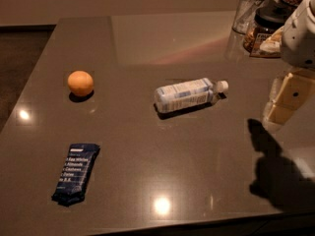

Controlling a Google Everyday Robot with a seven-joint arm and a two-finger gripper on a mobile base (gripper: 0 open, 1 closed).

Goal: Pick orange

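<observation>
- The orange (80,83) lies on the left side of the table (162,146), towards the far half. It stands alone, well apart from the bottle (187,95) and from the snack bar (76,172), which is nearer to the front.
- It is round with a matte skin, so I judge it light, firm and not slippery (but a ball can roll away if it is pushed from one side only).
- The best hold is probably across its widest part, from above, with the pressure equal on both sides. A moderate squeeze should be enough, as the skin can bruise.
- The gripper (284,100) hangs over the right edge of the table, far from the orange. It is open, and it does not have the fruit.
- The table top is dark, smooth and glossy, with bright reflections of lamps on it, so it gives little friction against rolling.
- At the far right corner stand a glass (250,9) and a jar (266,28). The room is dim.
</observation>
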